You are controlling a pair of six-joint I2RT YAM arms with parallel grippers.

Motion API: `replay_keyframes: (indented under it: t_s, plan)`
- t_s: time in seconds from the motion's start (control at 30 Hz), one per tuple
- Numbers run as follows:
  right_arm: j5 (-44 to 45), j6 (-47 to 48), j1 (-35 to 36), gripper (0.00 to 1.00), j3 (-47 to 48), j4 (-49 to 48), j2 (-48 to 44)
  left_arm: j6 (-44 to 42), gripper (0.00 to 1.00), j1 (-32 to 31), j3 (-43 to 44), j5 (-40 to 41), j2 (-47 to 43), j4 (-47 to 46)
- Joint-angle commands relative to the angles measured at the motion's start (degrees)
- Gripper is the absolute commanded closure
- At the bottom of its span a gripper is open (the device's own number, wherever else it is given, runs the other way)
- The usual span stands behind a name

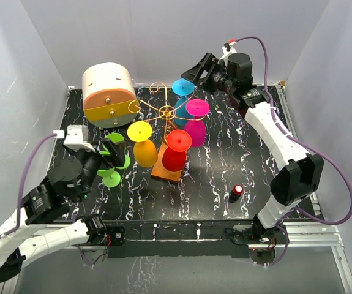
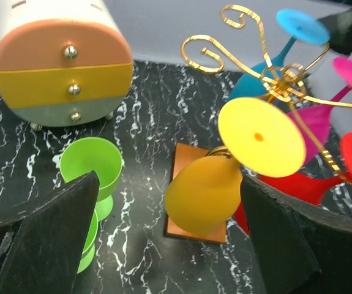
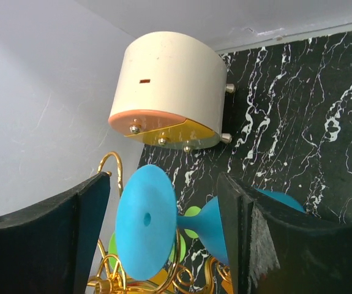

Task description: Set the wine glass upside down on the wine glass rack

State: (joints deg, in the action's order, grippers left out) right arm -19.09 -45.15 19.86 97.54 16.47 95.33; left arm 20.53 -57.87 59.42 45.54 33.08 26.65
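Observation:
The wine glass rack (image 1: 166,112), gold wire on an orange base (image 1: 166,172), stands mid-table. Blue (image 1: 183,87), magenta (image 1: 196,109), red (image 1: 178,141) and yellow (image 1: 139,131) wine glasses hang upside down on it. Green glasses (image 1: 111,178) sit on the table left of the rack; one stands upright (image 2: 91,160), another is partly hidden behind my left finger (image 2: 88,240). My left gripper (image 1: 116,156) is open and empty beside them, facing the yellow glass (image 2: 206,195). My right gripper (image 1: 195,71) is open, its fingers on either side of the blue glass's foot (image 3: 145,228), apart from it.
A cream-and-orange drum-shaped box (image 1: 108,95) stands at the back left, close to the rack's scroll arms. A small black object with a red top (image 1: 237,193) stands at the front right. Grey walls enclose the table on three sides.

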Motion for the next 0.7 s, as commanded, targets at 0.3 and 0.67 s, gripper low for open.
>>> replay_keyframes:
  t_s: [0.3,0.67]
  plan:
    - [9.46,-1.74,-4.62,0.29,-7.70,-3.63,-16.61,6.87,0.24,-0.15,-4.39,9.40,1.47,4.63]
    - [15.15,3.38,-4.83,0.30,-16.47,-0.13,-28.90,22.74,0.39,-0.14,-7.48,8.49,5.61,12.28]
